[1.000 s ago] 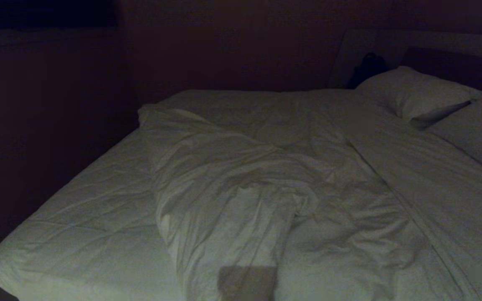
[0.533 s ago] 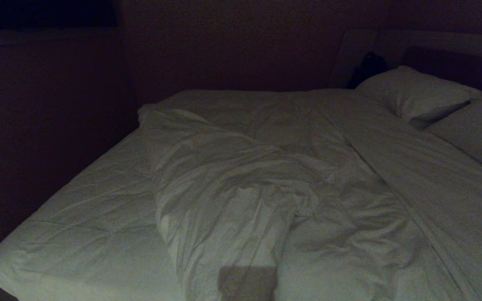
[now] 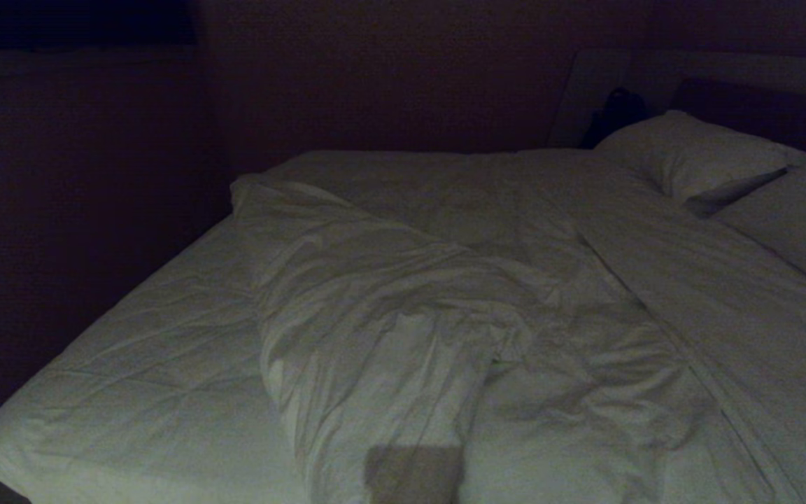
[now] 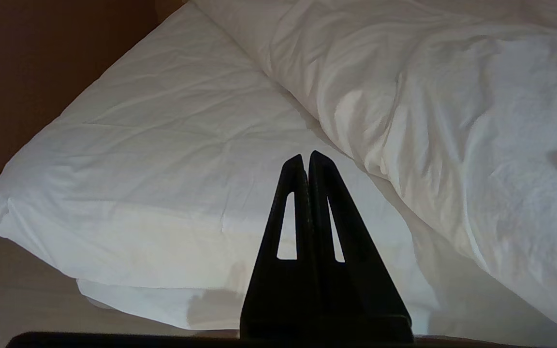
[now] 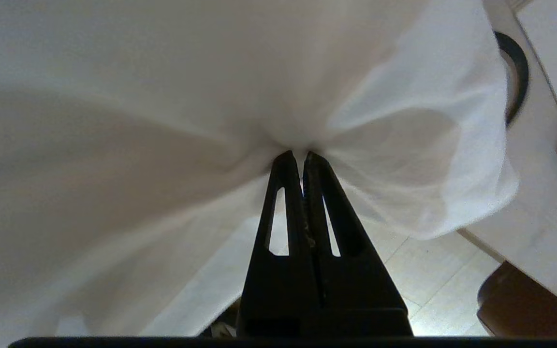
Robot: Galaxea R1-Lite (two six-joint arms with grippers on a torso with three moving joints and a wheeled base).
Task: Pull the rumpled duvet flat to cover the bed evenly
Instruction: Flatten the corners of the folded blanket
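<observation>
Right now, duvet point(image 5: 259, 96) pinched at right pincer point(image 5: 298, 155) tips.

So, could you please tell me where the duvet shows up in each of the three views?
Head view: the duvet is heaped down the middle of the bed.
Left wrist view: it fills the upper right, beside bare mattress.
Right wrist view: its cloth fills the top, pinched in the right claw.
Shared landmark: the duvet's creased white cloth.

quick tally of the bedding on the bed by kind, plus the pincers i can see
duvet: 1
pillows: 2
pincers, left pincer shut and empty, right pincer shut on the duvet: 2
total: 5
</observation>
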